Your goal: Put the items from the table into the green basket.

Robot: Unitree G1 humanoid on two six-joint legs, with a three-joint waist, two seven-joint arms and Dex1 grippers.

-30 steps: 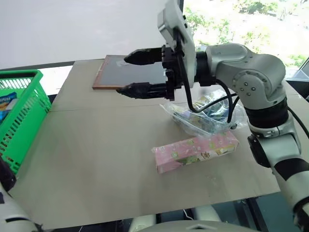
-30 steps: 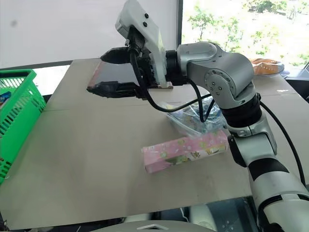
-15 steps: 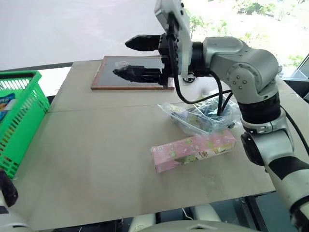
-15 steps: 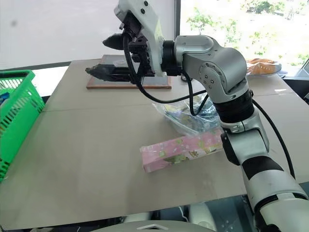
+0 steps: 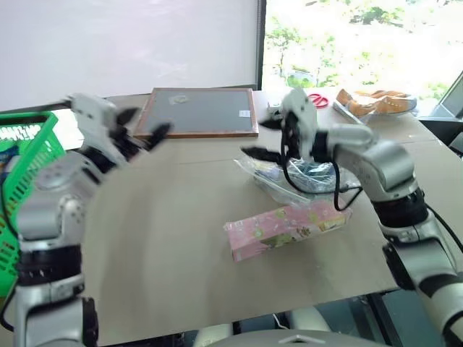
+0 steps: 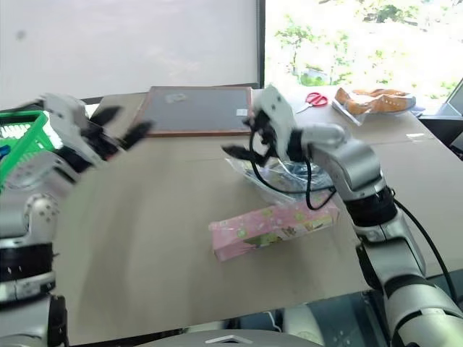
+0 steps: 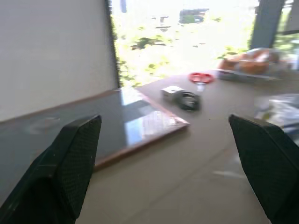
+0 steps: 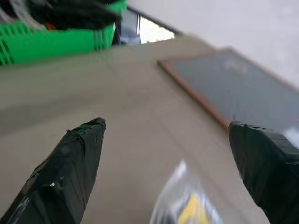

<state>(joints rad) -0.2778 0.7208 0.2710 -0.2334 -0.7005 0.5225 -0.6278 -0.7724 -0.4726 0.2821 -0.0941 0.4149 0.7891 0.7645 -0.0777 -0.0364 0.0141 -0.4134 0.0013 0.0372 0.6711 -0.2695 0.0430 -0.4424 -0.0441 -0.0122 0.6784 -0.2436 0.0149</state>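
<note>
A long pink box (image 5: pixel 286 224) with a flowery print lies flat on the table (image 5: pixel 166 217), right of centre. The green basket (image 5: pixel 27 148) stands at the table's left edge. My left gripper (image 5: pixel 152 120) hangs open and empty above the table's left part, beside the basket, and points toward the middle. My right gripper (image 5: pixel 253 138) is open and empty too. It hovers at the left edge of a clear plastic bag (image 5: pixel 307 177), just behind the pink box. In the right wrist view both fingers (image 8: pixel 70 158) stand wide apart with the top of the bag showing between them.
A framed dark chalkboard (image 5: pixel 199 112) lies at the back of the table. Red scissors (image 5: pixel 316 99) and a bag of bread (image 5: pixel 376 100) sit at the back right. The clear plastic bag holds several small packets. A small black object (image 7: pixel 188 99) lies near the chalkboard's corner.
My left arm has swung in from the left, and its gripper is now open over the table. The right gripper has dropped from above the chalkboard to the plastic bag.
</note>
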